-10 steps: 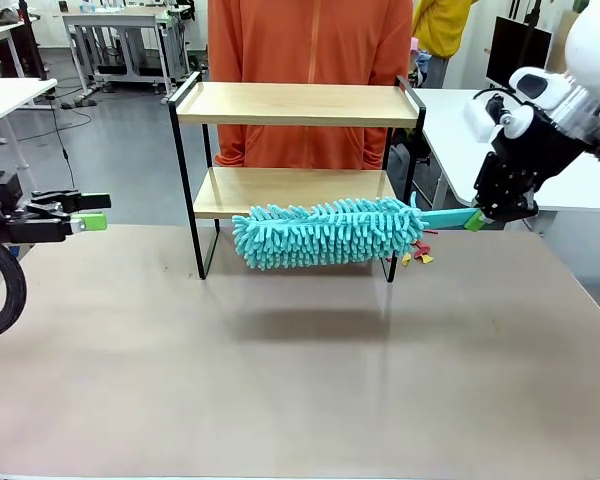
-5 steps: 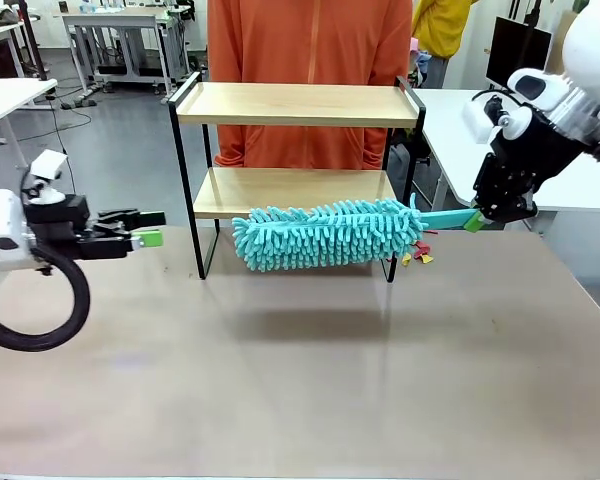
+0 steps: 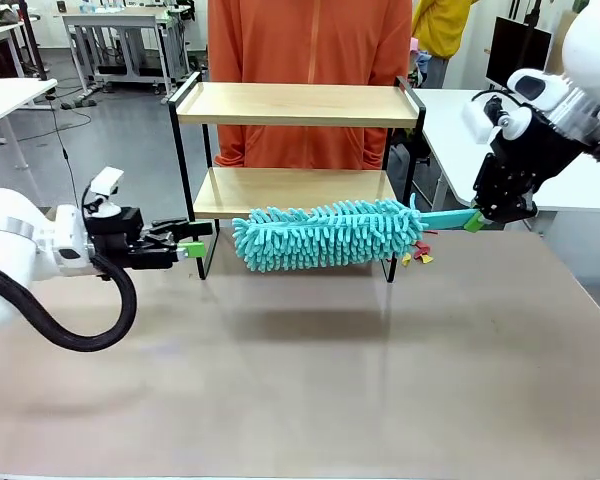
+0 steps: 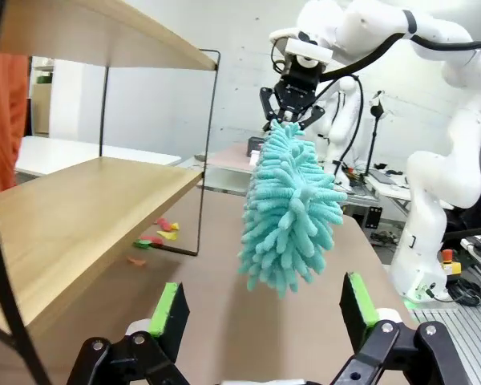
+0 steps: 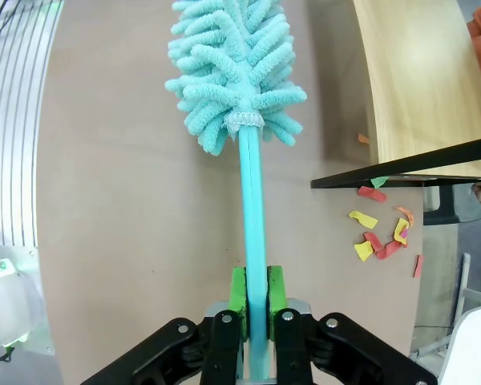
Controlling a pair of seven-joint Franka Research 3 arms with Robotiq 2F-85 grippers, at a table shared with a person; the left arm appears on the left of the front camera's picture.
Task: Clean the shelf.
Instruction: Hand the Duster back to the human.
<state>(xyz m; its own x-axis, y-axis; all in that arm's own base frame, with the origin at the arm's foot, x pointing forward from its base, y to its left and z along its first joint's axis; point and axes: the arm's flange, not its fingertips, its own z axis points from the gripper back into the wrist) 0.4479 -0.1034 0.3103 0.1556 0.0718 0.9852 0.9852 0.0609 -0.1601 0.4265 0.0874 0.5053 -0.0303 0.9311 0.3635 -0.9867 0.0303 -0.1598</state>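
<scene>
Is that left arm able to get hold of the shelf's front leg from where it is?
Probably yes. The left gripper is open and right beside the shelf, level with its lower board, with nothing between them. The duster hangs further right, out of the way.

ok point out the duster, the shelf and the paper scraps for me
duster [image 3: 325,235], front view, middle of the fluffy teal head
shelf [image 3: 295,103], front view, top wooden board
paper scraps [image 5: 377,237], right wrist view, the cluster on the table
</scene>
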